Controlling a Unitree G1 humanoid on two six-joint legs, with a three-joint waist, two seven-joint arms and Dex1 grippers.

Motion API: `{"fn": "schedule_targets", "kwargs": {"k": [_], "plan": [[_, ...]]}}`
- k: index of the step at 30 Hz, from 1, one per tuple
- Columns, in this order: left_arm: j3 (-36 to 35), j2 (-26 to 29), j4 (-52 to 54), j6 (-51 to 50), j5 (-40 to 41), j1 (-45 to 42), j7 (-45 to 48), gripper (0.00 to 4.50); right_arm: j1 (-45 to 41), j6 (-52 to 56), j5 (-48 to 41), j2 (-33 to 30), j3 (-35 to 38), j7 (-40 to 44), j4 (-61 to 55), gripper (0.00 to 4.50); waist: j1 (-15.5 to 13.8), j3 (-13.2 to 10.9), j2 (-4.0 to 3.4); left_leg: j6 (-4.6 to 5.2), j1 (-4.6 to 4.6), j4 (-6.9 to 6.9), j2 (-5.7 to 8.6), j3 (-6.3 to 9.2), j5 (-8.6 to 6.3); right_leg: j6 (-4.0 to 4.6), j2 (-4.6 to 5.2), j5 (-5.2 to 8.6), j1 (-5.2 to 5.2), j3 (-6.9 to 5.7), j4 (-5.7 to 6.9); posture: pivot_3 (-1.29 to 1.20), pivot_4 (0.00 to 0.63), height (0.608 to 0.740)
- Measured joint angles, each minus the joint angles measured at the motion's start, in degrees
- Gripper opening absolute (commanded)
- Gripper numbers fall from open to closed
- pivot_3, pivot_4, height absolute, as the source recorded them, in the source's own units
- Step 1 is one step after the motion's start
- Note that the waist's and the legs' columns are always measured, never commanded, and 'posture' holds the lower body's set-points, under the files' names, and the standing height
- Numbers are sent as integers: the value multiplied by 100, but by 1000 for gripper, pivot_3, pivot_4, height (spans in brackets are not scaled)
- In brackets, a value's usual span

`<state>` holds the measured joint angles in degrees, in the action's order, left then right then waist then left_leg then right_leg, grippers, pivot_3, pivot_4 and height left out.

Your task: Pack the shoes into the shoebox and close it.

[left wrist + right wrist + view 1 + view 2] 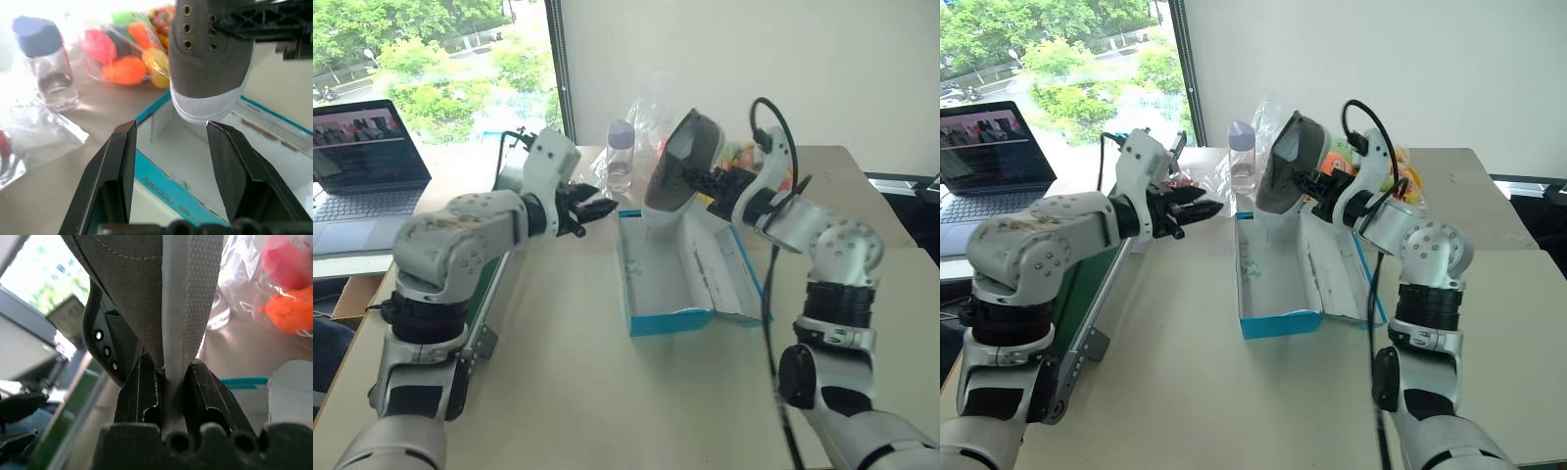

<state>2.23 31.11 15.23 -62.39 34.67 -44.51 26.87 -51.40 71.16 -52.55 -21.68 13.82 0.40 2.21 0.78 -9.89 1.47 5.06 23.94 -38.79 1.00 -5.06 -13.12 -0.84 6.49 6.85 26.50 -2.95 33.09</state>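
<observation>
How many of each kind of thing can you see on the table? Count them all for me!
Shoes: 1, a grey shoe held up by the right gripper
Shoeboxes: 1, the blue shoebox, open
Bottles: 1, a clear bottle with a bluish cap
Bags of colourful things: 2, both clear bags
Laptops: 1, an open laptop
Total: 6

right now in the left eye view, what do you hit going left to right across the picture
laptop → left gripper → clear bottle → shoe held up by the right gripper above the shoebox
</observation>
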Motion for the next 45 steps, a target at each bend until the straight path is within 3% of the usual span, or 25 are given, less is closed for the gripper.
{"fn": "schedule_targets", "kwargs": {"k": [5, 8, 12, 26, 35, 37, 38, 45], "plan": [[148, -87, -79, 299, -294, 20, 22, 2377, -35, 1070, 60, -259, -424, 85, -24, 253, -7, 0, 0, 8, 2, -7, 1, -1, -2, -3, -1, 1, -6, 0, -1, 0, 150, 740], [224, -180, -125, 425, -414, 46, 11, 2377, 251, 1305, 461, -688, -1258, 352, -84, 253, -15, 0, 1, 19, 12, -14, 4, -1, -8, -16, 0, 9, -5, -3, -3, 0, 150, 740], [227, -226, -124, 469, -554, 145, -47, 2377, 445, 1419, 777, -856, -1579, 656, -54, 253, -9, 0, 1, 25, 31, -22, 5, -6, -9, -14, -1, -2, 6, 1, 2, 0, 150, 740], [220, -437, 280, 181, -549, 454, -374, 2377, 363, 697, 2159, -980, -2661, 1369, 86, 253, -9, 7, 13, 27, -12, -35, 3, -5, -11, -58, 0, 24, -31, 7, -3, 0, 150, 740], [87, -441, 556, -161, -517, 453, -508, 2377, 456, 205, 2835, -820, -2761, 1569, 441, 253, -4, 28, 45, 25, -23, -35, 2, -6, -12, -56, 0, 23, -37, 11, -1, 0, 150, 740], [87, -466, 580, -205, -514, 453, -535, 2377, 458, 118, 2953, -774, -2788, 1592, 514, 1234, 6, 29, 46, 22, -27, -35, 1, -7, -12, -56, 0, 23, -38, 14, 1, 0, 150, 740], [86, -467, 606, -238, -515, 453, -546, 2377, 461, 58, 3010, -730, -2781, 1599, 552, 1393, 8, 29, 46, 16, -29, -35, 0, -7, -13, -55, -1, 23, -38, 14, 2, 0, 150, 740], [61, -474, 651, -290, -512, 451, -570, 2377, 552, 13, 3326, -482, -2857, 1696, 686, 3750, -15, 26, 44, 17, -11, -31, 2, -5, -7, -38, -1, 13, -21, 11, 3, 0, 150, 740]]}}
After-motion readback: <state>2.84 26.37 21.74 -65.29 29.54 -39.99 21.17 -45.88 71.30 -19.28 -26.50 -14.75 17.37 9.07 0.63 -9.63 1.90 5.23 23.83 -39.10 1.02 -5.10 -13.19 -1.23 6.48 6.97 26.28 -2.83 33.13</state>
